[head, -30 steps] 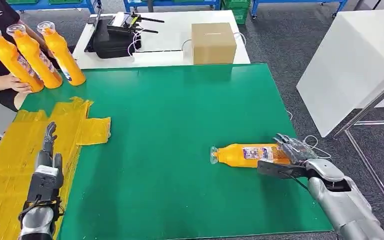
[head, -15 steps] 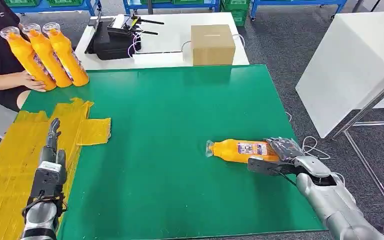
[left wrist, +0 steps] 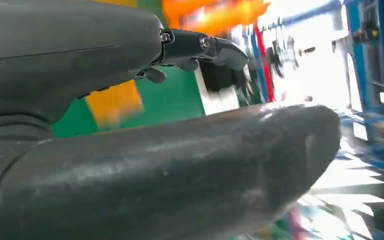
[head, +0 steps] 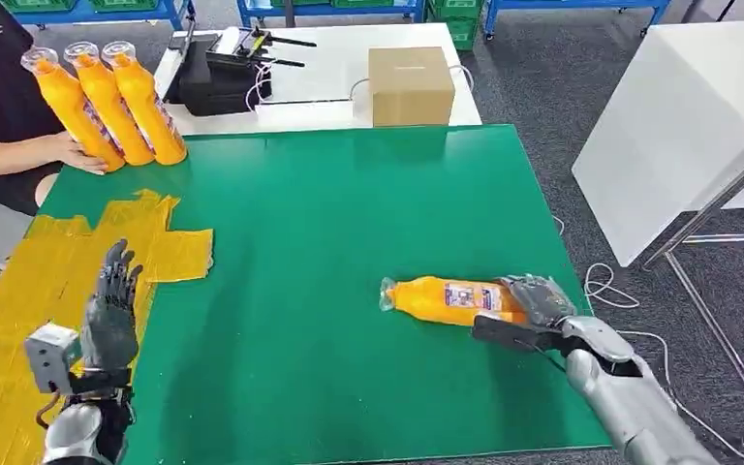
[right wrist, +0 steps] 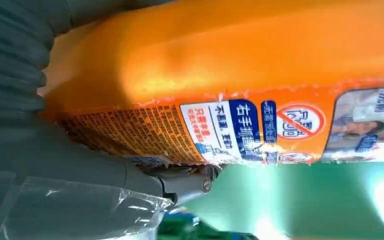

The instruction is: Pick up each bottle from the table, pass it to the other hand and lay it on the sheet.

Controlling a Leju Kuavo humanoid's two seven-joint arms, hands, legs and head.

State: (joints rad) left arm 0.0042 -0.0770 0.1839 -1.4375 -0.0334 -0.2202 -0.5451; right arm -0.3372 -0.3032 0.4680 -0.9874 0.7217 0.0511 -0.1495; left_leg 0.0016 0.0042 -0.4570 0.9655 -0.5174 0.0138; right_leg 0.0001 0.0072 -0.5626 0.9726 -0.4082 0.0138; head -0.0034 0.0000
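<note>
The right hand grasps the base end of an orange plastic bottle lying on its side (cap pointing left) on the green tabletop. The left hand is raised, fingers spread, holding nothing, beside the crumpled yellow plastic sheet.

green table, yellow sheet at left, three orange bottles standing at corner

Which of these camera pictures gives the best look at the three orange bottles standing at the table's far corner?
The head view: the three orange bottles stand whole and upright there, with a person's hand against them. The left wrist view catches them as an orange blur beyond the left hand.
</note>
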